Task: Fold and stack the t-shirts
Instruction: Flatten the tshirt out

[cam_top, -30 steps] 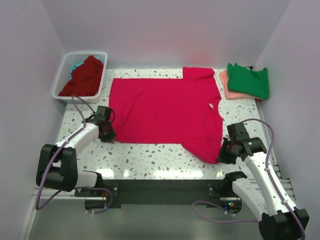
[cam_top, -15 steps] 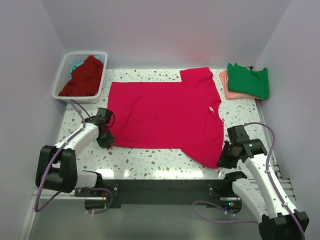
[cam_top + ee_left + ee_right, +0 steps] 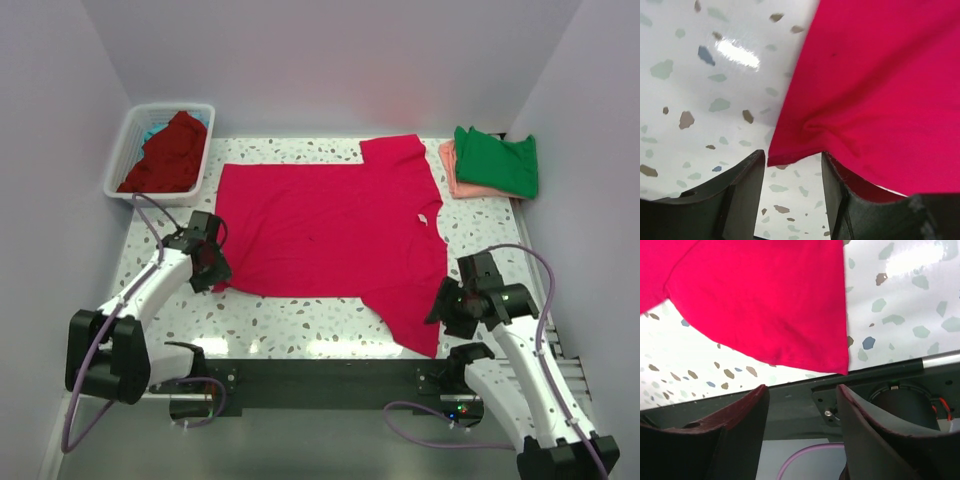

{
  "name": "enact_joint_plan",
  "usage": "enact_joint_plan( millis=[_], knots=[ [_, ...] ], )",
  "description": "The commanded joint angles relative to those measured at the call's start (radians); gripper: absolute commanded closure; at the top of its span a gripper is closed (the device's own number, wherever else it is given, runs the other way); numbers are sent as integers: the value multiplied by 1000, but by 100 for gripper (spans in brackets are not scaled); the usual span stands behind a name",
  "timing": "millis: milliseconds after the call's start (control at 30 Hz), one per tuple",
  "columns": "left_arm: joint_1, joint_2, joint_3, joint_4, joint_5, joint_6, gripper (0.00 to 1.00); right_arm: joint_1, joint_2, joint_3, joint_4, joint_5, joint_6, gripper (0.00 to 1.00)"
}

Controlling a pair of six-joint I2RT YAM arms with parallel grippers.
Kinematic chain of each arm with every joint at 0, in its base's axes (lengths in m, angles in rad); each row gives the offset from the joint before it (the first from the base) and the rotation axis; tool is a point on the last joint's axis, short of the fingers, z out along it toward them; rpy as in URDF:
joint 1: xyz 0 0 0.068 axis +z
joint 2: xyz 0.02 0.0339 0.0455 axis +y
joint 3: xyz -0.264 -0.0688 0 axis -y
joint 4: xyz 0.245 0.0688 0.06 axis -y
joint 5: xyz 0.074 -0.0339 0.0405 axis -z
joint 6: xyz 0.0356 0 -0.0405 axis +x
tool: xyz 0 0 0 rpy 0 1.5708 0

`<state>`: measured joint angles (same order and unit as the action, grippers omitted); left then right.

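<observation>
A bright crimson-pink t-shirt (image 3: 330, 235) lies spread flat across the middle of the table. My left gripper (image 3: 210, 270) stands open at its near left hem corner. In the left wrist view that corner of the shirt (image 3: 880, 90) lies on the table just ahead of the open left gripper (image 3: 792, 160), and nothing is pinched. My right gripper (image 3: 442, 305) stands open beside the near right sleeve tip. In the right wrist view the sleeve (image 3: 770, 305) lies free ahead of the right gripper (image 3: 801, 392). A folded green t-shirt (image 3: 497, 160) rests on a salmon-pink one (image 3: 450, 175) at the back right.
A white slatted basket (image 3: 125, 150) at the back left holds a dark red t-shirt (image 3: 170, 155) over a bit of teal cloth (image 3: 152, 132). The black rail of the table's near edge (image 3: 880, 371) runs right under the right gripper. Walls close in on both sides.
Both grippers have opened and let go of the crimson-pink shirt, after drawing its near edge a little toward the front. The shirt now lies flat on the table.
</observation>
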<state>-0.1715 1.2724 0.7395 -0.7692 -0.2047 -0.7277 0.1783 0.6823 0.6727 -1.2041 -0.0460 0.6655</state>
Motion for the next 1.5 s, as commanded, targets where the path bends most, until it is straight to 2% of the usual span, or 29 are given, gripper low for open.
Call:
enact_joint_plan(
  millis=[0,167,267,400,567,700,800,900,1067,1200,1467],
  knots=[
    [-46,-103,86,97,31,114,46,12,92,-25,76,-60,-84,46],
    [-72,-107,120,85,-2,131,45,52,77,8,120,-39,-55,54],
    [-74,-110,129,59,-45,94,45,73,59,21,149,-32,5,54],
    [-77,-114,130,97,-16,97,45,96,75,73,186,29,28,55],
    [-105,-82,141,198,59,125,45,101,227,246,193,200,-35,54],
    [-114,-36,187,235,68,140,45,102,327,358,260,314,-79,49],
    [-118,-5,211,258,79,152,45,102,388,415,322,320,-109,42],
    [-126,25,224,268,90,165,45,102,462,421,344,293,-127,42],
    [-129,107,236,191,90,165,46,131,543,358,370,224,-112,44],
    [-129,139,218,203,166,195,46,184,591,332,379,176,-80,45],
    [-163,160,219,212,278,298,47,453,683,355,279,169,-3,48]
  ],
)
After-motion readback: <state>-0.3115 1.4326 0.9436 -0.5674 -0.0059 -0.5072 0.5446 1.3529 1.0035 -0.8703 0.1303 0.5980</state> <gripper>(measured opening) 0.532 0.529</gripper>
